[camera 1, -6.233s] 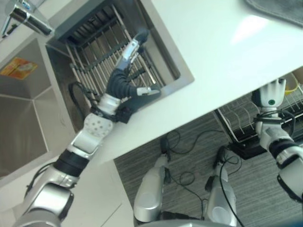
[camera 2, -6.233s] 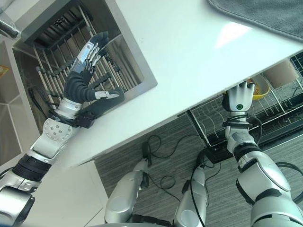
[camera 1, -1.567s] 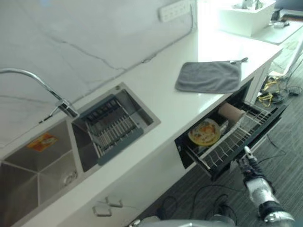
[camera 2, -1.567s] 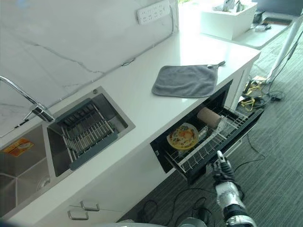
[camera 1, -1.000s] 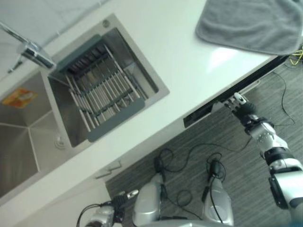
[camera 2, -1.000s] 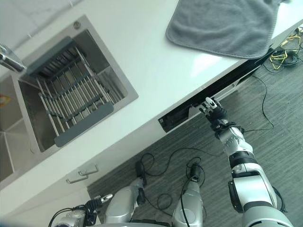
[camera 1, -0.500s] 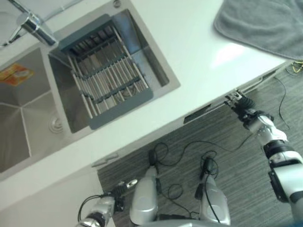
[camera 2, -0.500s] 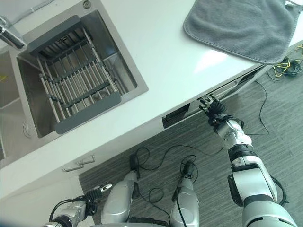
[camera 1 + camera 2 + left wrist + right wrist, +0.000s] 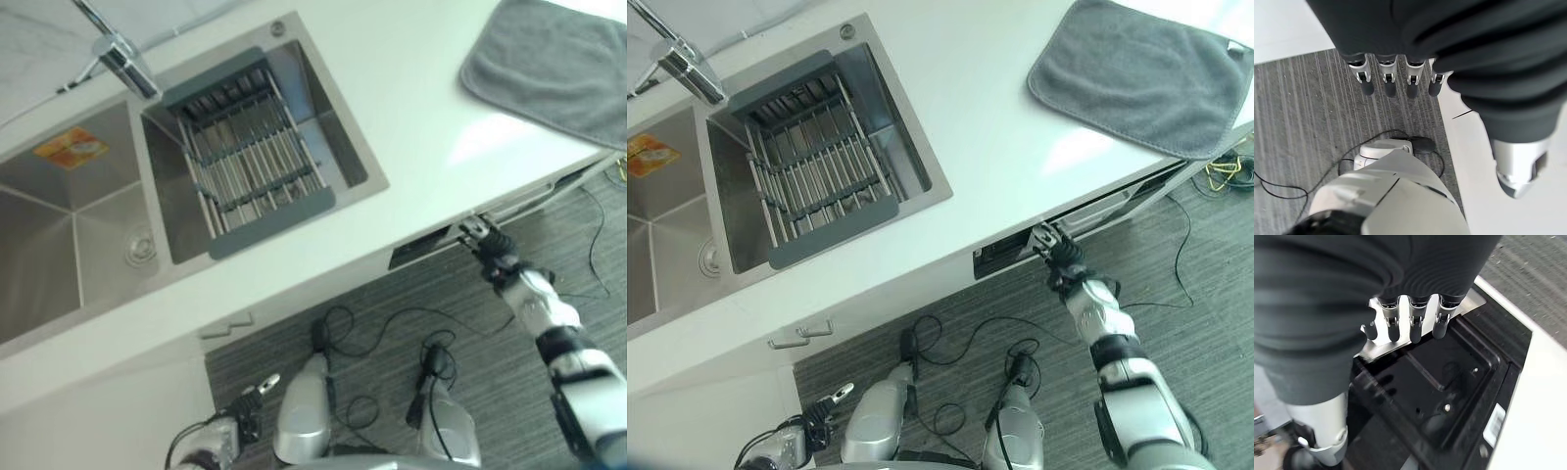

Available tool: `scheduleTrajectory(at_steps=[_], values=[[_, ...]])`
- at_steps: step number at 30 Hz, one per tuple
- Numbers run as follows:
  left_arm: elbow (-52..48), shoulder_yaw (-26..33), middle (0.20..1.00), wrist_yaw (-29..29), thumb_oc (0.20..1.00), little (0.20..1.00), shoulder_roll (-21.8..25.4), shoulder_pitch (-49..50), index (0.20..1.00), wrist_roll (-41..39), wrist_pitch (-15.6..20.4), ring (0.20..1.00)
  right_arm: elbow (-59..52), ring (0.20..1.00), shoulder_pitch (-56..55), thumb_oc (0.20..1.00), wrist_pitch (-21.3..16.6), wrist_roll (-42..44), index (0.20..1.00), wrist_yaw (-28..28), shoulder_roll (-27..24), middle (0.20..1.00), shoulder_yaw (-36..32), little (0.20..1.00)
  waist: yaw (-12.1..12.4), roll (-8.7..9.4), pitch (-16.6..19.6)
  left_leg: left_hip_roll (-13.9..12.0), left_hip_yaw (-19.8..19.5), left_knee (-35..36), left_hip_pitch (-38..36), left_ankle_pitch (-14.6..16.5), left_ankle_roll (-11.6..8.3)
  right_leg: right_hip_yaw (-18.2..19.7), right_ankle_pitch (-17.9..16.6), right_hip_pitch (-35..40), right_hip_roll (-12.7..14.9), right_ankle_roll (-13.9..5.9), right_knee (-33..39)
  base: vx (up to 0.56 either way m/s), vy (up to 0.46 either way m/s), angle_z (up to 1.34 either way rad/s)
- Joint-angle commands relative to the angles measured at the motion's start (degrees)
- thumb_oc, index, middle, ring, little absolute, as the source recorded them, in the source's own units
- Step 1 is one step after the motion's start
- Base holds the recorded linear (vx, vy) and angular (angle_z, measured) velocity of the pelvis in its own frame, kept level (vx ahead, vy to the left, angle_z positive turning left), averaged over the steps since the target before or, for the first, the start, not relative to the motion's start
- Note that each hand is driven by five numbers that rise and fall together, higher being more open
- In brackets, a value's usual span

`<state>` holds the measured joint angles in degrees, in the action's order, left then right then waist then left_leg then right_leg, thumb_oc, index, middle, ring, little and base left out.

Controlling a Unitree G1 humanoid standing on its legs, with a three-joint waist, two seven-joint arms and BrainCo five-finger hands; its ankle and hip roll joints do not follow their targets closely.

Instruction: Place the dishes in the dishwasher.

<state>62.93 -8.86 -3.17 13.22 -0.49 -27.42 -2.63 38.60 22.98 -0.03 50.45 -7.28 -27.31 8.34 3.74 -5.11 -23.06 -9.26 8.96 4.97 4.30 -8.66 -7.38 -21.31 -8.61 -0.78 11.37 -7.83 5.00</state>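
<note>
The dishwasher drawer under the white counter stands almost shut, with just a dark slit showing along its front. My right hand is at that front, fingers straight. In the right wrist view the fingertips rest on the drawer's silver top edge, above a black panel. No dish is visible. My left hand hangs low near the floor, its fingers relaxed and holding nothing.
A grey cloth lies on the white counter at the right. A drain rack sits in the sink, with a faucet behind it and a second basin to the left. A cabinet handle sticks out below.
The drawer, open earlier with a yellow plate in its rack, is now pushed nearly shut, and my right hand has followed its front in. The camera has also shifted.
</note>
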Motion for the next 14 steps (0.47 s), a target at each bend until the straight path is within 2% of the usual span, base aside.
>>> scheduleTrajectory(at_steps=[1,3,7,14], values=[[3.3,0.5,1.0,1.6,1.0,1.0,2.0,0.5,1.0,-6.8,1.5,1.0,-4.7,1.0,1.7,1.0,-6.3,-3.3,1.0,1.5,4.2,1.0,1.9,1.0,1.0,3.75,4.2,-1.5,3.9,-4.3,-3.3,4.1,0.12,0.8,6.9,-2.1,1.4,0.98,-8.5,0.08,-0.057,-0.18],[2.5,2.8,1.0,1.1,1.0,1.0,0.9,2.5,1.0,-7.2,3.3,1.0,-6.2,1.0,-6.6,1.0,-8.2,-2.0,1.0,2.9,5.4,1.0,-1.4,1.0,-0.3,4.47,6.7,-1.6,5.3,-5.0,-5.1,5.1,0.21,0.5,6.9,0.0,0.9,1.1,-7.3,0.05,-0.067,-0.18],[2.5,3.5,1.0,-0.2,1.0,1.0,-0.5,3.7,1.0,-7.4,4.1,1.0,-1.2,1.0,-12.8,1.0,-7.6,-0.3,1.0,4.3,7.1,1.0,-4.8,1.0,-1.6,5.04,9.5,-1.7,6.3,-4.7,-7.6,5.7,0.2,0.5,7.1,3.0,-0.1,1.4,-5.8,0.05,-0.041,-0.14],[2.8,1.2,1.0,-7.8,1.0,1.0,-1.2,2.0,1.0,-7.3,1.5,1.0,15.9,1.0,-16.6,1.0,-4.2,-6.5,1.0,1.2,10.2,1.0,-3.9,1.0,-1.8,4.95,11.8,-1.2,6.2,-2.6,-10.9,5.9,0.33,0.2,7.2,6.7,-1.0,1.27,-4.1,0.01,-0.034,0.02]])
